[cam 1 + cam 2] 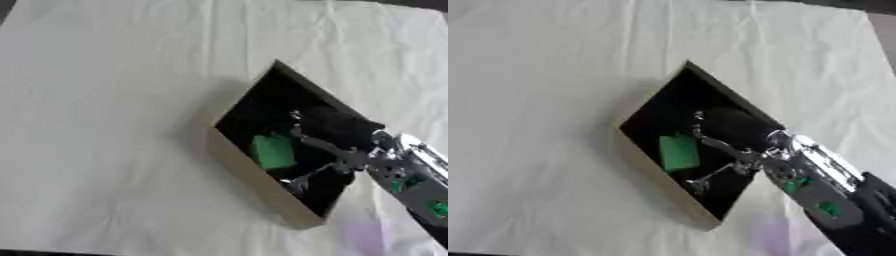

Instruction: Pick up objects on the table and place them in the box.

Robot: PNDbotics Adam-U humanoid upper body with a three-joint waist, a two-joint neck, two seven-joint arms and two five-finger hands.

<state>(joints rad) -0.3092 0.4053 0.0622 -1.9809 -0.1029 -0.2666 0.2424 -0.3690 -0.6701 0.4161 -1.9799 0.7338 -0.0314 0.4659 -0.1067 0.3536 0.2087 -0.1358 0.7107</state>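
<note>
A green block (pixel 273 151) lies inside the box (pixel 254 180), on its dark floor, near the wall closest to the robot. The block is flat-sided and rests slightly tilted against the line of that wall. It touches nothing else that can be made out.

The box is open-topped, with a black interior and tan outer walls. It sits askew on the table (pixel 105 125), one corner pointing away from the robot. A dark rounded shape shows in the far part of the interior; what it is cannot be told.

The right hand (pixel 337 159) reaches into the box from the lower right. Its fingers (pixel 702 131) are spread apart and extended over the interior, one pointing up toward the far wall, another (pixel 702 184) angled down toward the near wall. The fingers hold nothing. They stand just beside the block, apart from it.

The silver and black forearm (pixel 820 187) carries small green marks and crosses the right rim of the box.

The table is covered with a white cloth, creased in places. A faint purple patch (pixel 363 232) shows on the cloth near the box's near corner.
</note>
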